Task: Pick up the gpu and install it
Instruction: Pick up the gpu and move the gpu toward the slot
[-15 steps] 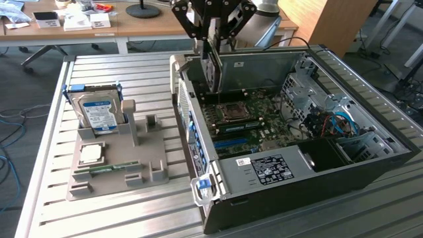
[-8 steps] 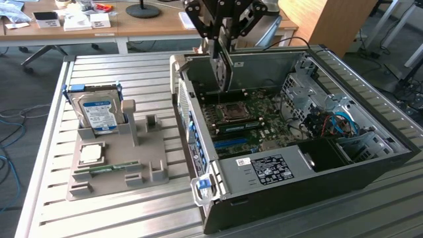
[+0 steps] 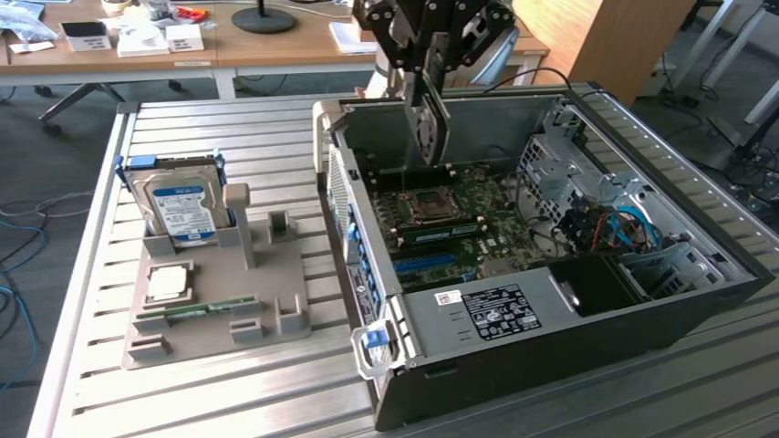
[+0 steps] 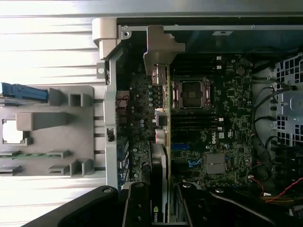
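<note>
Looking at the exterior view, I see the gripper [image 3: 426,82] clamped partway shut on the gpu [image 3: 428,128], hanging upright over the open computer case [image 3: 633,319]. From the wrist view it sits edge-on above the motherboard [image 4: 213,118]. I judge it stiff, light, fragile; grip its edges, not components.

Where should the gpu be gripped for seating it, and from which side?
By its upper long edge, from above, with the fingers on the two flat faces. The gpu is thin and flat and hangs on edge over the open case, so its lower edge is free to meet the motherboard. The end effector grips it that way now.
</note>
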